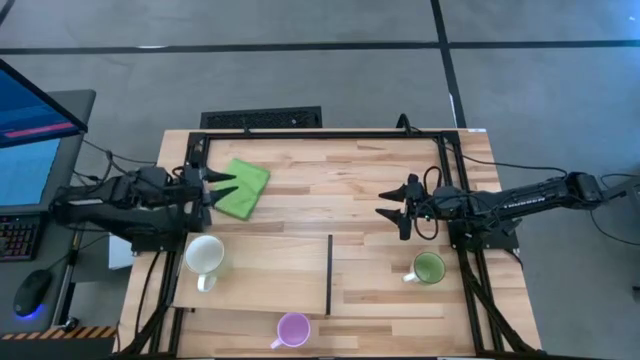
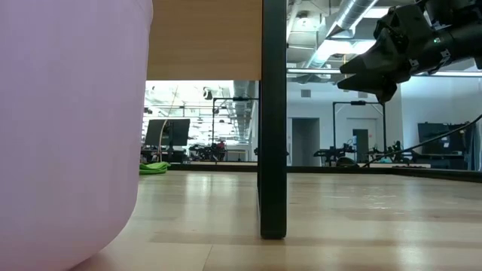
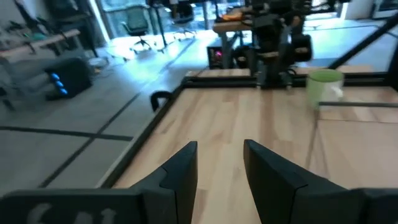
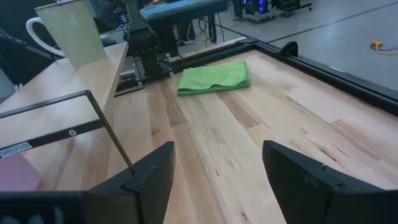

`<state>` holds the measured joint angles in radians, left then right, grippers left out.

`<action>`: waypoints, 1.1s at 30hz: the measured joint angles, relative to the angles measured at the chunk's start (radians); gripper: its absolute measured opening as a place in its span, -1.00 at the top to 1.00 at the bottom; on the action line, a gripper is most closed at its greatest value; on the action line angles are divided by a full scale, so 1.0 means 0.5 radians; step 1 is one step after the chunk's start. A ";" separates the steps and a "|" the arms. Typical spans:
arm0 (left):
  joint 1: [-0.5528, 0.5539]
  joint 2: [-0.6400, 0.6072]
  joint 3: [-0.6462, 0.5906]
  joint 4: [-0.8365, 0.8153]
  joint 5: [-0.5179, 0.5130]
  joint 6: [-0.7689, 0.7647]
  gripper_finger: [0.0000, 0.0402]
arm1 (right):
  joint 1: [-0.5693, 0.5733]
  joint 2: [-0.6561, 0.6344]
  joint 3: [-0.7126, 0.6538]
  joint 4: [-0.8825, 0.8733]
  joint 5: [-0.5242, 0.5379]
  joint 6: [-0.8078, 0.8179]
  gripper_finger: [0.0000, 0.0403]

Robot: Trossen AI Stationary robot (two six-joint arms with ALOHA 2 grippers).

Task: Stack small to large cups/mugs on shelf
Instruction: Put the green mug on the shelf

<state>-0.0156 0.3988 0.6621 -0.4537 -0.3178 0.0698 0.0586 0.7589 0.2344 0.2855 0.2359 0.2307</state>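
The white mug (image 1: 205,257) stands upright on the pale shelf board (image 1: 270,275), near its left end; it also shows in the right wrist view (image 4: 65,31). The board is raised on a dark upright end piece (image 2: 273,120). The purple mug (image 1: 293,330) stands on the table near the front edge and fills the left of the low view (image 2: 68,135). The green mug (image 1: 428,268) stands on the table at the right and shows in the left wrist view (image 3: 323,87). My left gripper (image 1: 222,187) is open and empty beside the green cloth. My right gripper (image 1: 385,205) is open and empty above the table's middle right.
A folded green cloth (image 1: 242,188) lies at the far left of the table, right by my left gripper. A dark metal frame (image 1: 320,135) runs along the table's edges. Bare wood lies between the two grippers.
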 joint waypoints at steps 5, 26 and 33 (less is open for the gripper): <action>0.184 0.000 0.000 0.123 0.226 0.088 0.39 | 0.000 0.000 0.000 -0.001 0.000 -0.050 -0.32; 0.684 -0.092 -0.428 0.657 0.857 0.042 0.39 | 0.057 0.000 0.000 -0.099 -0.001 0.107 -0.32; 0.752 -0.243 -0.658 0.835 0.877 -0.010 0.39 | 0.108 0.000 -0.001 -0.191 -0.006 0.203 -0.32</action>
<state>0.3607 0.2772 0.3332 -0.0364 0.1209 0.0648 0.1127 0.7589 0.2340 0.1901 0.2328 0.3324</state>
